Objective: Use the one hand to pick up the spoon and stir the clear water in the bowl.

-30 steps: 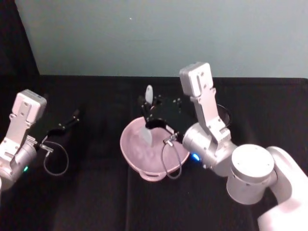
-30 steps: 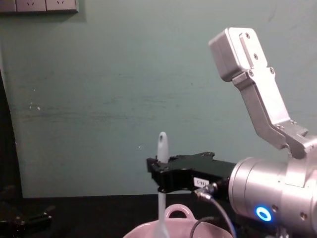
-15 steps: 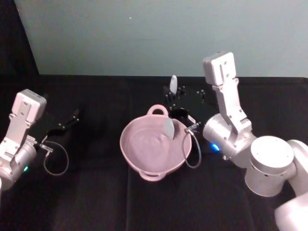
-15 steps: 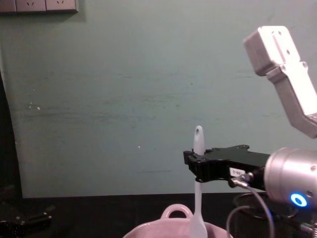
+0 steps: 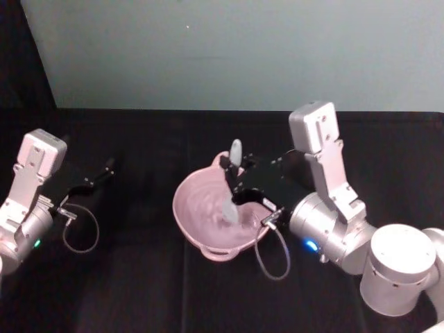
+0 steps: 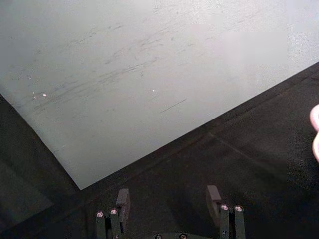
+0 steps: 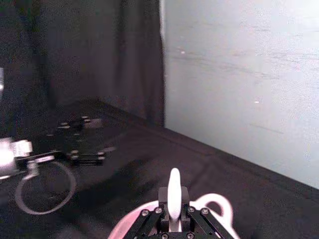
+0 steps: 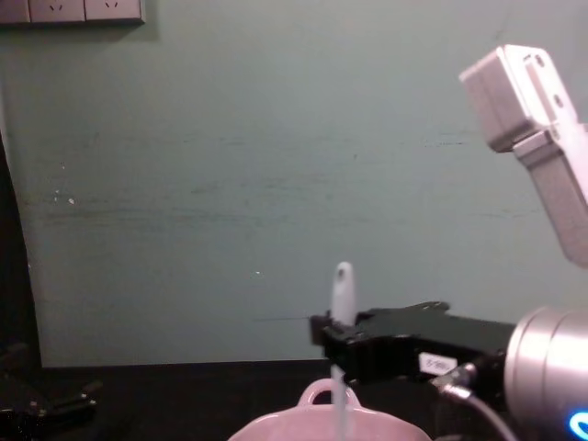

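The pale pink bowl (image 5: 184,211) sits mid-table with its loop handle (image 8: 321,393) toward the wall. My right gripper (image 5: 233,179) hovers over the bowl's far middle part, shut on the white spoon (image 5: 235,152). The spoon stands nearly upright, its blade (image 5: 229,208) down inside the bowl. From the chest the handle (image 8: 342,292) rises above the black right gripper (image 8: 338,347). The right wrist view has the handle (image 7: 174,193) clamped between the fingers, with the bowl rim (image 7: 215,203) below. My left gripper (image 5: 97,177) rests parked at the left, open (image 6: 168,199).
Black cloth (image 5: 139,291) covers the table, and a teal wall (image 5: 229,48) stands close behind it. A cable loop (image 5: 80,236) hangs by the left arm. The bowl's edge (image 6: 315,134) shows in the left wrist view. Wall sockets (image 8: 73,9) sit high on the left.
The right gripper has carried the spoon a little to the right from near the bowl's middle, then partly back. The left arm has not moved.
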### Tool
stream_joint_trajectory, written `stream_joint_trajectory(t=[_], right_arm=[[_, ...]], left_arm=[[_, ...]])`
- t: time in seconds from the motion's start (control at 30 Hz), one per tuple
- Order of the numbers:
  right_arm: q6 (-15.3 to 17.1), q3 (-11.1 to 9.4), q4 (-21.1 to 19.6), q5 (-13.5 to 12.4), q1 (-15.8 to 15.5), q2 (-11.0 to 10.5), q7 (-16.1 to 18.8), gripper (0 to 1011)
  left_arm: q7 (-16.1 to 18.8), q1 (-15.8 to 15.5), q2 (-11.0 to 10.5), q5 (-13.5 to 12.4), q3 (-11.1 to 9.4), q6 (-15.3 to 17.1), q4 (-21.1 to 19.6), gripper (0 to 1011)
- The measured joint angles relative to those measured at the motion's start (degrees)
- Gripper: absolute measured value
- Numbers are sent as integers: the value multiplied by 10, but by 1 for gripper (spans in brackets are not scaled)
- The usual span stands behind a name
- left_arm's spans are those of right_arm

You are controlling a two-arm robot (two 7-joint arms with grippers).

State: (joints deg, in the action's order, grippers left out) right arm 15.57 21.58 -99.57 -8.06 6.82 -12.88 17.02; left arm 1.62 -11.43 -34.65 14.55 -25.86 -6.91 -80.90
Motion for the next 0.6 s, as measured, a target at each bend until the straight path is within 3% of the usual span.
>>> stream_joint_trajectory(t=[0.27,0.6], right_arm=[[-2,26,6,-9,4,11,5,119],[-31,41,71,-3,44,44,-12,119]], left_arm=[[0,0,0,0,0,0,0,1011],[0,0,0,0,0,0,0,1011]])
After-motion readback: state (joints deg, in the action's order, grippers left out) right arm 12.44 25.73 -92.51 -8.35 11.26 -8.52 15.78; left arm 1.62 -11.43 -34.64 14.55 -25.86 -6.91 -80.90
